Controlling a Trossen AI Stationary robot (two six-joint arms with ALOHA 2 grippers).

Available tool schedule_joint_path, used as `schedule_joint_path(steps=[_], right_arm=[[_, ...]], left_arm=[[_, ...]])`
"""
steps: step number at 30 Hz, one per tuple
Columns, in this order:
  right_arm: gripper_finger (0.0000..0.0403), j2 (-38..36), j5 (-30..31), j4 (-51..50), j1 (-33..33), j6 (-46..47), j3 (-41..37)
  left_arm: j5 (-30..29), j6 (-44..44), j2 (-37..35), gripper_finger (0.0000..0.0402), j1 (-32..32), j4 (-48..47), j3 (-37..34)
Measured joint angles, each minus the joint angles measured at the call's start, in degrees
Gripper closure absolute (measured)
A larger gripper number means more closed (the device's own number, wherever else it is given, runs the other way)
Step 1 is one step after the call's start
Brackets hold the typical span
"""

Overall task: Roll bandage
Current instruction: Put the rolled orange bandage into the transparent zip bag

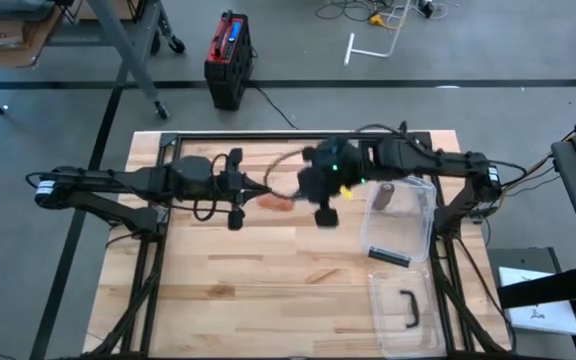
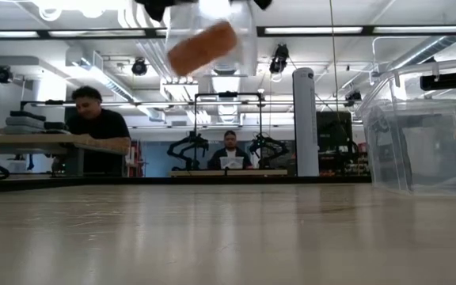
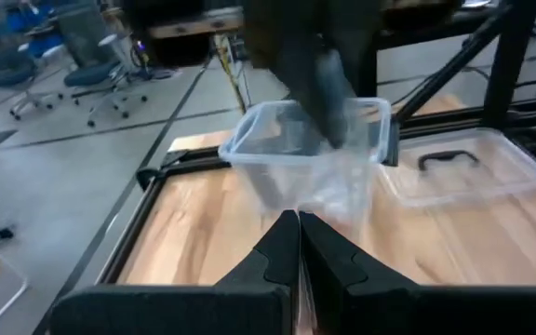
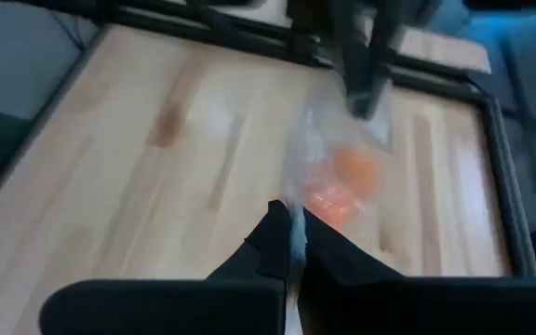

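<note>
An orange bandage roll sits inside a clear plastic bag that is held high above the table between my two arms. In the high view the roll shows between my left gripper and my right gripper, which face each other over the table's far middle. Both grippers are shut on the bag. In the left wrist view my left gripper has clear film in front of it. My right gripper shows in its own wrist view, just short of the roll. My left gripper pinches clear bag film between its two fingers; the right wrist view shows its fingers on the bag's edge on the far side of the roll. The bag is lifted clear of the table. My right gripper pinches the bag's opposite edge between its two fingertips, slanting down from the table's right side. One layer or several, I cannot tell. The roll lies in the film between the two holds, clear of the table.
A clear plastic bin stands on the table's right side, its lid with a black handle lying nearer the front edge. The wooden tabletop stretches left and front. People sit at desks in the room beyond.
</note>
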Motion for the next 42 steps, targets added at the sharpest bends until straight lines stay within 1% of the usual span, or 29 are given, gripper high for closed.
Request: schedule_joint_path(steps=[2,3,5,6,7,9,10,11,13,14,16,18,21,24,28,31,33,36,39,42], right_arm=[[0.0403,0.02,5.88,0.37,-0.47,3.13,-0.04],[0.0403,0.0,5.56,0.89,-0.86,3.49,-0.04],[0.0403,-0.12,-0.45,-0.02,-1.1,0.4,-0.04],[0.0403,-0.18,-2.17,-0.43,-0.58,-1.14,-0.04],[0.0403,-0.2,-0.15,-0.45,-0.22,-1.12,-0.02],[0.0403,-0.2,9.35,-0.82,0.11,2.75,-0.04],[0.0403,-0.2,11.24,-1.09,-0.55,3.59,-0.04],[0.0403,-0.2,9.45,-1.36,-1.07,2.94,-0.04],[0.0403,-0.24,3.53,-2.49,-1.4,0.24,-0.04],[0.0403,-0.26,2.68,-2.12,-0.9,0.15,-0.01],[0.0403,-0.2,6.73,-2.29,-0.43,1.68,-0.01],[0.0403,-0.18,10.77,-2.77,-1.36,2.48,-0.02],[0.0403,-0.24,11.73,-2.63,-2.01,1.72,0.0],[0.0403,-0.28,10.55,-2.65,-1.32,1.61,0.0],[0.0403,-0.51,12.61,-2.58,-2.18,1.03,1.34],[0.0403,-0.82,12.37,-2.58,-2.23,0.89,3.42],[0.0403,-0.85,13.36,-2.62,-2.58,0.87,4.56],[0.0403,-0.85,15.36,-2.83,-3.67,0.95,6.3],[0.0403,-1.04,14.68,-3.15,-4.01,0.87,8.25],[0.0403,-1.1,14.54,-3.53,-4.38,0.95,8.83]], left_arm=[[-0.05,0.17,0.82,0.0401,0.07,0.44,0.0],[-0.18,0.17,1.18,0.0401,0.13,0.29,-0.01],[-0.5,0.17,2.12,0.0401,0.2,1.23,-0.02],[-0.46,0.17,2.23,0.0401,0.15,1.7,-0.02],[-0.38,0.19,2.25,0.0401,0.17,1.75,-0.02],[-0.23,0.19,2.34,0.0401,0.31,2.38,0.09],[-0.29,0.19,2.42,0.0401,0.34,2.48,0.31],[-0.44,0.17,2.26,0.0401,0.37,2.45,0.42],[-0.64,0.45,1.86,0.0401,0.44,1.92,0.68],[-0.8,0.85,1.66,0.0401,0.46,2.06,1.27],[-2.22,2.02,0.83,0.0401,0.49,2.41,2.04],[-3.1,2.8,0.56,0.0401,0.5,2.84,2.58],[-3.67,2.84,0.59,0.0401,0.57,1.19,2.29],[-3.75,3.26,-0.08,0.0401,0.57,-0.24,2.25],[-6.86,3.17,-1.68,0.0396,0.72,-5.59,2.25],[-10.36,2.59,-2.81,0.0375,0.75,-9.66,2.25],[-12.22,1.57,-3.34,0.0355,0.72,-10.39,1.57],[-12.56,-1.44,-4.06,0.0318,0.81,-10.68,-0.23],[-12.52,-3.45,-5.11,0.0278,0.76,-10.38,-2.3],[-12.54,-5.34,-6.23,0.0238,0.76,-6.86,-5.37]])
